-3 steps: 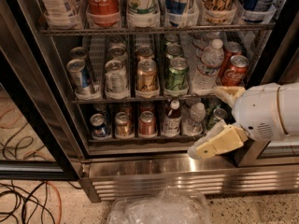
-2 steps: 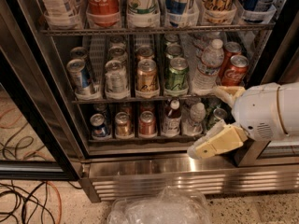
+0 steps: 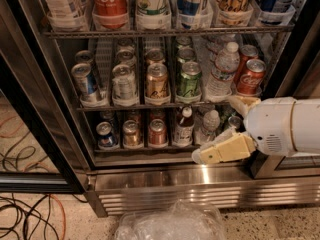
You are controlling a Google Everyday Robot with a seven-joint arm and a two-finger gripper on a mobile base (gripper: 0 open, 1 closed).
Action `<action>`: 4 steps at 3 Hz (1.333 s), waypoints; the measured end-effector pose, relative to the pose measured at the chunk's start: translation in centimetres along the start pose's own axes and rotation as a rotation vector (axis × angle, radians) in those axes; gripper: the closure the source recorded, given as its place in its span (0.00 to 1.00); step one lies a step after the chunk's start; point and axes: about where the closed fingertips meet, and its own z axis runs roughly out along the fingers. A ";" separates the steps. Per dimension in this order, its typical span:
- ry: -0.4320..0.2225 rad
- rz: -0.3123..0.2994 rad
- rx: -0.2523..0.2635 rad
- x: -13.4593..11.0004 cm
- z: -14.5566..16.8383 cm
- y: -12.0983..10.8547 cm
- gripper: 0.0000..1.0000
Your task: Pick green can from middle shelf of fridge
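Little has changed over the last second; the tool (image 3: 215, 129) has shifted slightly left and turned a little, low at the right of the fridge (image 3: 200, 186), in front of the bottom rack and just above the ribbed steel base; the tool is moving slowly. It looks spread open with nothing in it, though one cream prong is half hidden behind the white wrist, so I say this with some reserve. The green can (image 3: 189, 79) stands upright at the front of its lane on the middle shelf (image 3: 100, 107), between the gold-tan can (image 3: 157, 81) on its left and a clear water bottle (image 3: 222, 74) on its right; the tool is below and to the right of it, well apart. By my judgement the reach is not yet made; the tool must rise and go left to the can.
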 end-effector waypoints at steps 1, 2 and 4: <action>-0.057 0.061 0.045 -0.2 0.9 -0.3 0.00; -0.121 0.132 0.102 -0.2 1.9 -0.6 0.00; -0.223 0.254 0.216 -0.4 4.6 -0.1 0.00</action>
